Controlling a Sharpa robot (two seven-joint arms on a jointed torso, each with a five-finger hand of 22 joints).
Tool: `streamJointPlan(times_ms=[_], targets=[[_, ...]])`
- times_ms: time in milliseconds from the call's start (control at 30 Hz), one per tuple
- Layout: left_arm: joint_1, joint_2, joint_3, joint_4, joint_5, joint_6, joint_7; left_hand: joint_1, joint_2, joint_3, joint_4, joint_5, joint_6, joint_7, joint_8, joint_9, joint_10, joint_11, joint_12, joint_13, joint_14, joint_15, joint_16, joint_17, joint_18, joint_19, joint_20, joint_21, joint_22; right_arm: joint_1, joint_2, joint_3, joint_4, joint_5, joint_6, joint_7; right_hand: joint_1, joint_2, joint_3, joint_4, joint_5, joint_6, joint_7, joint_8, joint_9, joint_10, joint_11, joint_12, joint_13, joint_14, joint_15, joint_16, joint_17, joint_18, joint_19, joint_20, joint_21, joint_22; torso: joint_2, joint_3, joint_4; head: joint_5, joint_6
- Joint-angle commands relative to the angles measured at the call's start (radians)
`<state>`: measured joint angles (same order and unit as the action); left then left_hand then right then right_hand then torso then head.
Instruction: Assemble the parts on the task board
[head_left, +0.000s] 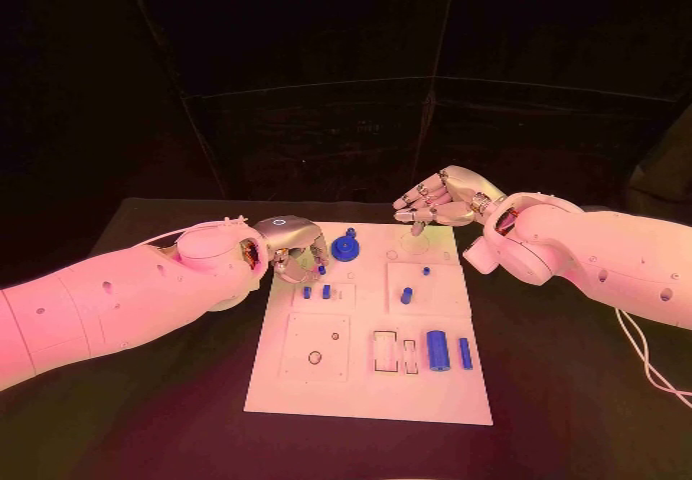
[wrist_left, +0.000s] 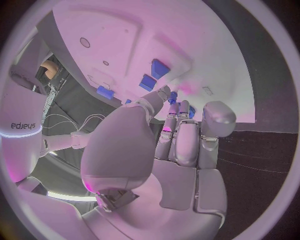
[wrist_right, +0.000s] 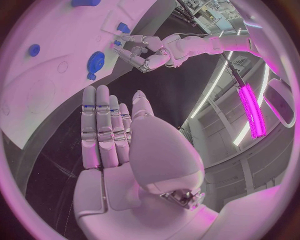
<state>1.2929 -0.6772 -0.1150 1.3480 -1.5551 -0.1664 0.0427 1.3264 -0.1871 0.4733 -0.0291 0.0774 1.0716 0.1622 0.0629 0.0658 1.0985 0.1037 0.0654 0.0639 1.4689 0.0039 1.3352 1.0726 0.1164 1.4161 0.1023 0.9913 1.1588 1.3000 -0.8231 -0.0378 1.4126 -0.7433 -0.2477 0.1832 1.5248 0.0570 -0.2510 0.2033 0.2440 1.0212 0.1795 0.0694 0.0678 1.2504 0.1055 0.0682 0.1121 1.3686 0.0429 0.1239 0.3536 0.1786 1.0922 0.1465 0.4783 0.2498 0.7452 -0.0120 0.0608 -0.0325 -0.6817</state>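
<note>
The task board (head_left: 372, 385) lies flat in the middle of the black table (head_left: 577, 400), its long side running away from the robot. Small blue parts sit on it: a round knob-like piece (head_left: 345, 246) near the far left corner, two short pegs (head_left: 316, 292) side by side below it, two small pegs on the square at the right, and a thick cylinder (head_left: 437, 350) with a thinner bar (head_left: 466, 353) just beside it near the right edge. Two empty dark-outlined recesses lie next to the cylinder.

The left robot hand (head_left: 293, 250) hangs over the board's far left part, beside the round knob, fingers curled downward towards the two pegs. In the left wrist view its fingertips (wrist_left: 170, 96) lie close to blue pieces, but whether they pinch one cannot be told.

The right robot hand (head_left: 444, 200) hovers above the board's far right corner, apart from the surface. In the right wrist view its fingers (wrist_right: 103, 125) are straight and pressed side by side, palm bare, holding nothing.
</note>
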Motion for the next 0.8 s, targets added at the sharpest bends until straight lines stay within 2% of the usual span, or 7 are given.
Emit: streamJointPlan(times_ms=[33,200,333,400,600,700,800], targets=[[0.001,-0.012,0.010,0.009,0.038,-0.039,0.034,-0.002,-0.009,-0.008,0.000,0.000,-0.012,0.001,-0.001,-0.001,-0.009,0.000,0.001,0.002,0.006,0.007,-0.004,-0.002,0.000,0.000,0.005,-0.004,-0.001,0.002,-0.001,0.001,-0.009,-0.034,-0.005,-0.006,0.007,0.003,-0.001,-0.012,-0.002,-0.003,0.000,0.003,0.000,-0.012,0.002,-0.005,-0.004,0.006,-0.002,-0.007,-0.001,0.005,0.006,0.001,-0.005,-0.002,-0.001,0.0002,0.0001,0.000,0.001],[0.004,-0.049,0.034,0.012,0.245,-0.091,0.076,0.000,0.002,-0.020,0.007,0.002,-0.026,0.001,0.000,-0.002,0.005,-0.002,0.012,0.006,0.006,0.006,-0.005,-0.005,0.001,0.001,0.005,-0.012,-0.006,0.002,-0.013,0.001,-0.027,-0.135,0.003,-0.029,0.040,-0.005,0.006,-0.044,-0.010,0.001,0.000,0.004,0.000,-0.046,0.001,-0.001,-0.019,0.069,-0.015,0.022,0.015,0.006,0.055,-0.013,0.020,0.009,-0.003,0.0004,0.0012,-0.002,0.005],[0.013,-0.088,0.042,0.010,0.506,-0.110,0.127,0.002,0.011,-0.019,0.011,0.003,-0.024,0.005,0.002,0.000,0.013,-0.001,0.016,0.007,0.006,0.006,-0.007,-0.009,0.005,-0.004,0.005,-0.034,-0.021,0.002,-0.033,0.000,-0.029,-0.262,0.017,-0.058,0.073,-0.006,0.015,-0.072,-0.011,0.009,-0.009,0.005,0.001,-0.053,-0.009,0.005,-0.030,0.132,-0.033,0.062,0.037,0.006,0.108,-0.034,0.063,0.030,-0.004,0.0005,0.0009,-0.005,0.011],[0.016,-0.108,0.044,0.009,0.655,-0.116,0.165,0.002,0.017,-0.019,0.014,0.003,-0.015,0.010,0.007,0.001,0.010,0.002,0.016,0.005,-0.008,0.009,-0.031,-0.052,0.014,-0.022,0.007,-0.089,-0.059,0.002,-0.046,0.000,-0.024,-0.346,0.026,-0.078,0.089,-0.003,0.022,-0.086,0.003,0.023,-0.016,0.007,0.001,-0.046,-0.015,0.011,-0.037,0.146,-0.045,0.117,0.068,0.004,0.138,-0.050,0.102,0.053,-0.003,0.0004,0.0007,-0.007,0.015],[0.020,-0.146,0.043,0.012,1.131,-0.094,0.292,0.011,0.049,-0.009,0.027,0.002,-0.013,0.021,0.008,0.001,0.005,0.010,0.036,0.004,-0.115,0.017,-0.183,-0.293,0.062,-0.144,0.016,-0.387,-0.257,0.001,-0.088,0.000,0.017,-0.582,0.039,-0.144,0.101,-0.001,0.026,-0.094,-0.003,0.048,-0.031,0.004,-0.001,-0.037,-0.029,0.018,-0.046,0.142,-0.058,0.277,0.155,0.002,0.152,-0.064,0.183,0.107,-0.003,-0.0002,-0.0003,-0.015,0.026],[0.020,-0.155,0.039,0.024,1.261,-0.072,0.331,0.013,0.055,-0.007,0.030,0.002,-0.013,0.020,0.010,0.001,0.016,0.008,0.052,0.006,-0.142,0.017,-0.216,-0.345,0.066,-0.162,0.016,-0.421,-0.278,-0.002,-0.106,0.000,0.045,-0.683,0.036,-0.177,0.096,-0.002,0.021,-0.088,-0.019,0.051,-0.034,0.000,-0.001,-0.040,-0.032,0.017,-0.046,0.139,-0.059,0.340,0.190,0.003,0.149,-0.066,0.223,0.136,-0.001,-0.0008,-0.0016,-0.026,0.031],[0.018,-0.169,0.025,0.051,1.371,-0.049,0.361,0.010,0.057,-0.010,0.033,0.001,-0.009,0.017,0.015,0.003,0.028,0.004,0.067,0.008,-0.155,0.014,-0.229,-0.365,0.066,-0.169,0.015,-0.430,-0.285,-0.011,-0.123,-0.001,0.080,-0.786,0.033,-0.212,0.092,-0.003,0.016,-0.082,-0.032,0.051,-0.036,-0.002,-0.001,-0.051,-0.032,0.015,-0.047,0.140,-0.058,0.393,0.217,0.002,0.147,-0.065,0.259,0.161,0.000,-0.0016,-0.0047,-0.038,0.035]])
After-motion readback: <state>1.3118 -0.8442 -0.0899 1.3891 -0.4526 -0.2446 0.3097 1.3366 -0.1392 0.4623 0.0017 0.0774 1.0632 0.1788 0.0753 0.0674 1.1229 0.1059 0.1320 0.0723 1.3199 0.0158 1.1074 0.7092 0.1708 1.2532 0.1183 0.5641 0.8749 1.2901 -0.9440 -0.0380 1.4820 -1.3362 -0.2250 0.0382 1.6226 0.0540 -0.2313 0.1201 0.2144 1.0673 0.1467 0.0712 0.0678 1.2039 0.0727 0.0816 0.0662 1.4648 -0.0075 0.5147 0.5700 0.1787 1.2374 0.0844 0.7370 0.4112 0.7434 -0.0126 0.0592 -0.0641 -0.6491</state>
